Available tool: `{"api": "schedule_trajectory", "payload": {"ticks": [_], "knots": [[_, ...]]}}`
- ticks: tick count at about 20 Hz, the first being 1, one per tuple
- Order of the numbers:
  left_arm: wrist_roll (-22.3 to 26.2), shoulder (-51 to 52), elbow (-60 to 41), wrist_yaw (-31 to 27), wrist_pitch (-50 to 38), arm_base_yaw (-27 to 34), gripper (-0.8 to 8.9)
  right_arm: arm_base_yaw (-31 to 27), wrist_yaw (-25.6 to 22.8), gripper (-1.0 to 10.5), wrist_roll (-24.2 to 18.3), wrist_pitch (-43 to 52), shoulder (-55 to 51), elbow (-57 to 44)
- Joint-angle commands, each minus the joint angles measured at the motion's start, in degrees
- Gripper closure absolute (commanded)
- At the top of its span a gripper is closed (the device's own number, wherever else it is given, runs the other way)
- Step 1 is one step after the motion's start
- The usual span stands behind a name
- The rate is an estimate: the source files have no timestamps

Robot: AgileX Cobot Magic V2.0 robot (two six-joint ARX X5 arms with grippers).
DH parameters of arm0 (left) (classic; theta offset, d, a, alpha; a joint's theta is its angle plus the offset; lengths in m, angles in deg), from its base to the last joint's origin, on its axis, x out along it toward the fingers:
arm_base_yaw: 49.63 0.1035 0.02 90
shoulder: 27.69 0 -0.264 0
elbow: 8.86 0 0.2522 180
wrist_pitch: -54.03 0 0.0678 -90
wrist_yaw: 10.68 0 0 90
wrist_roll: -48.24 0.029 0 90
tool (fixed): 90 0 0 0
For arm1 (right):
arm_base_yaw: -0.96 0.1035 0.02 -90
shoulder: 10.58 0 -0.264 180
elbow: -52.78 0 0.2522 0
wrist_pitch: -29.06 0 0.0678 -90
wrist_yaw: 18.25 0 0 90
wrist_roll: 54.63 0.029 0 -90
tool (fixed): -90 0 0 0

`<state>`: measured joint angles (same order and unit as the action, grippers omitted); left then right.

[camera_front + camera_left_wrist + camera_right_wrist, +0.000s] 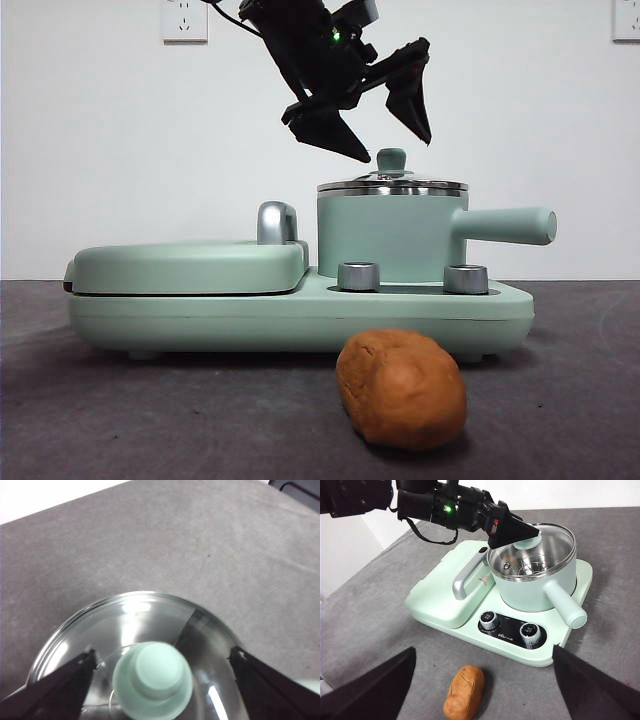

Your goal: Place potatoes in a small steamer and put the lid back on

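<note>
The oval orange-brown potato [402, 388] [465, 691] lies on the dark table in front of the cooker. On the cooker's burner stands the small mint-green steamer [390, 235] [535, 592], its side handle pointing right in the front view. The glass lid [392, 185] [130, 625] [540, 542] rests on it, with its mint knob [152, 680] on top. My left gripper [393, 148] [162, 652] hangs open just above the lid, one jaw on each side of the knob and neither touching it. My right gripper [484, 648] is open and empty, held back above the table near the potato.
The steamer sits on a mint-green cooker base [300, 315] with a closed griddle cover [190, 265] [440, 597] and its steel handle [277, 222] to the left. Two silver dials [359, 276] [465, 278] face the front. Wall sockets [184, 20] are behind.
</note>
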<state>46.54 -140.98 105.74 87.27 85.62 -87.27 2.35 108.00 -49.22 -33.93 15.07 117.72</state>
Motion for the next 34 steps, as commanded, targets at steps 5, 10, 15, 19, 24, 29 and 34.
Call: {"api": "schedule_trajectory", "payload": {"ticks": [5, 10, 15, 19, 24, 29, 34], "knots": [[3.26, -2.64, 1.60, -0.02, 0.68, -0.63, 4.61, -0.02, -0.22, 5.1, 0.57, 0.31, 0.24, 0.92], [6.49, -2.69, 1.60, -0.04, 0.24, -0.63, 5.44, -0.02, -0.24, 5.1, 0.59, 0.31, 0.24, 0.92], [9.49, -2.69, 1.60, -0.04, -0.09, -0.63, 6.31, -0.02, -0.24, 5.1, 0.59, 0.31, 0.22, 0.92], [9.84, -2.69, 1.60, -0.04, -1.46, -0.63, 6.31, -0.02, -0.24, 5.1, 0.59, 0.28, 0.24, 0.92], [9.92, -2.69, 1.60, -0.04, -1.44, -0.63, 7.58, -0.02, -0.26, 5.1, 0.59, 0.28, 0.22, 0.92], [9.79, -2.43, 1.99, -0.04, -1.29, -0.68, 7.59, -0.02, -0.26, 5.1, 0.59, 0.26, 0.22, 0.92], [9.79, -0.28, 6.51, -0.04, 3.43, -0.68, 7.59, -0.02, -5.38, 5.1, 0.04, -1.75, 1.18, 0.92]]}}
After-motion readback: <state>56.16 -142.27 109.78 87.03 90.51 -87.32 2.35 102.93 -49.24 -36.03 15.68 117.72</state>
